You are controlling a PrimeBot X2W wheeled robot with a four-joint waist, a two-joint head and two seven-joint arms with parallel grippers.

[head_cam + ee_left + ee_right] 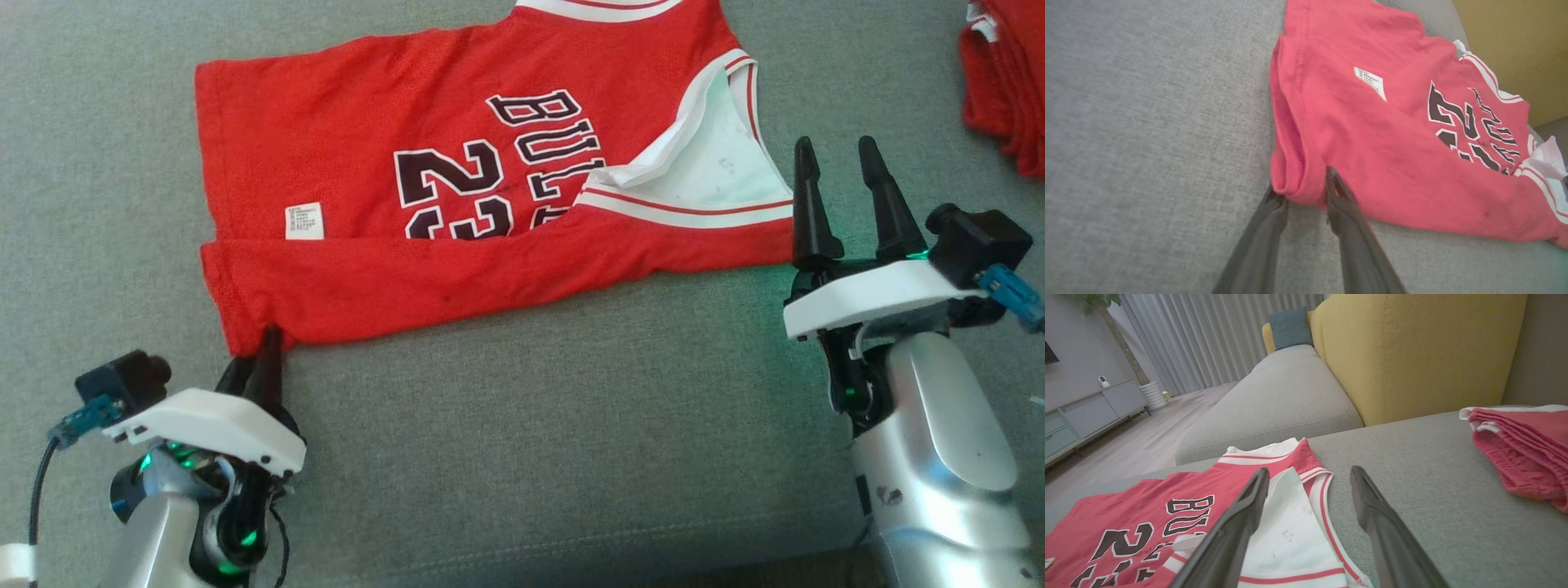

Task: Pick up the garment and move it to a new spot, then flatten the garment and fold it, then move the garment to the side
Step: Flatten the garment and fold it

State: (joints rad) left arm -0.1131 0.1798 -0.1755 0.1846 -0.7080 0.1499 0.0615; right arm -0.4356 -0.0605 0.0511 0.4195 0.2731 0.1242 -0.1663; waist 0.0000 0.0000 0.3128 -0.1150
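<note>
The garment, a red jersey (pixel 392 245), lies across the upper middle of the head view on the grey cushion (pixel 522 441). Its near long edge is turned up over the front in a band, which reads as a first fold. The left gripper (pixel 255 353), at the lower left of the frame, sits on the band's corner, probably because a corner lets the fold lift evenly. Its 2 fingers stand about half closed astride the doubled cloth. Whether they already pinch it I cannot tell. The right gripper (pixel 837 147), at the right of the frame, is spread wide and empty, just beside the band's other end and likely placed to take it.

The band covers the lower part of the 23 and the lettering. The far armhole is cut off at the top edge. A second red garment (pixel 1004 90) in the upper right corner is only partly in frame.
</note>
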